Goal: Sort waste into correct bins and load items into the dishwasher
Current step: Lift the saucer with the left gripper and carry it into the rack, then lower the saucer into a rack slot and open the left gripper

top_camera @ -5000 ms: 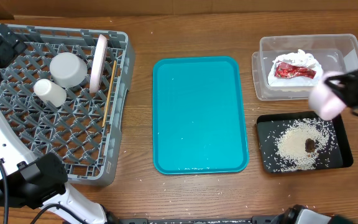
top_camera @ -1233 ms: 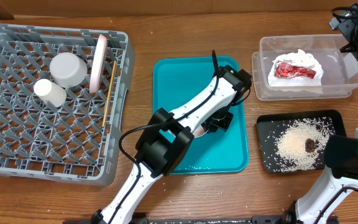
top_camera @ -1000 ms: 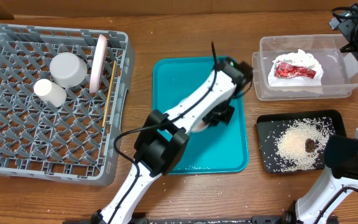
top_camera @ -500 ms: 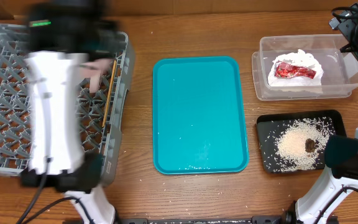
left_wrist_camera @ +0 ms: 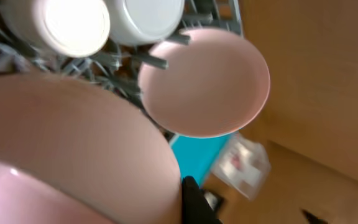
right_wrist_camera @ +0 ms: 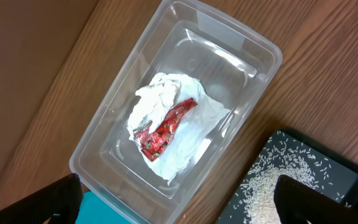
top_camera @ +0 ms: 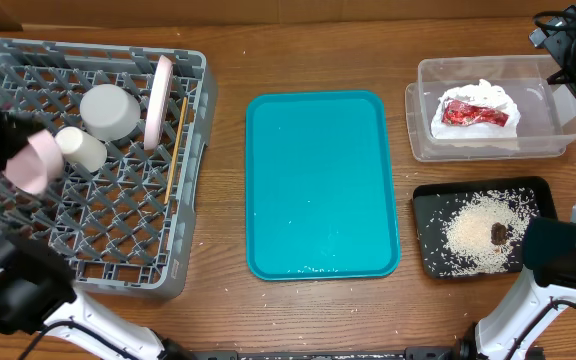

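Clamped shut on the pink dish point(top_camera: 30, 165), the left hand point(top_camera: 3, 145) has swung from tray point(top_camera: 318, 180) to rack point(top_camera: 88, 272): seemingly the last item.

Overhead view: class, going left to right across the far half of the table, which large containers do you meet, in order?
Grey dish rack → teal tray → clear tub

You are looking at a wooden table point(top_camera: 308, 45) that is carrying a grey dish rack point(top_camera: 118, 275) at left, a teal tray point(top_camera: 318, 180) in the middle, and a clear tub point(top_camera: 553, 100) and a black tray point(top_camera: 428, 215) at right.
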Motion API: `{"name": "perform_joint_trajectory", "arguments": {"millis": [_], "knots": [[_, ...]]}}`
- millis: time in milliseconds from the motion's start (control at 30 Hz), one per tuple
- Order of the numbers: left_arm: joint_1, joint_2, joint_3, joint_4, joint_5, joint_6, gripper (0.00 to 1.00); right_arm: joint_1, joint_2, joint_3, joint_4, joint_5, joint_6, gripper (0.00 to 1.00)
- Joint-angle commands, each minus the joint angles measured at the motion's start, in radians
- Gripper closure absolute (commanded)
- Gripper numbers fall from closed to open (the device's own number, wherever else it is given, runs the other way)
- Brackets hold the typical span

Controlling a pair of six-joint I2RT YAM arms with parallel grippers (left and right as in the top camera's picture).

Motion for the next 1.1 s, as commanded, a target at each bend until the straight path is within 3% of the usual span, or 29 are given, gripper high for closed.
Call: {"name": "perform_joint_trajectory", "arguments": {"millis": [0,133,233,400,500,767,1067], "knots": [[0.049,0.02,-0.18,0.022,0.334,0.277,0.95,-0.001,-0.016,0.018,0.002,0.006,0.001,0.0],[0.087,0.021,-0.327,0.092,0.504,0.417,0.96,-0.001,-0.016,0.018,0.002,0.006,0.001,0.0],[0.094,0.021,-0.413,0.192,0.571,0.433,0.96,-0.001,-0.016,0.018,0.002,0.006,0.001,0.0],[0.092,0.021,-0.472,0.242,0.507,0.439,0.96,-0.001,-0.016,0.018,0.002,0.006,0.001,0.0],[0.092,0.021,-0.519,0.263,0.489,0.562,0.96,-0.001,-0.016,0.018,0.002,0.006,0.001,0.0],[0.092,0.021,-0.632,0.317,0.53,0.561,0.96,-0.001,-0.016,0.018,0.002,0.006,0.001,0.0],[0.119,0.02,-0.587,0.259,0.371,0.491,0.95,-0.001,-0.016,0.018,0.002,0.006,0.001,0.0]]}}
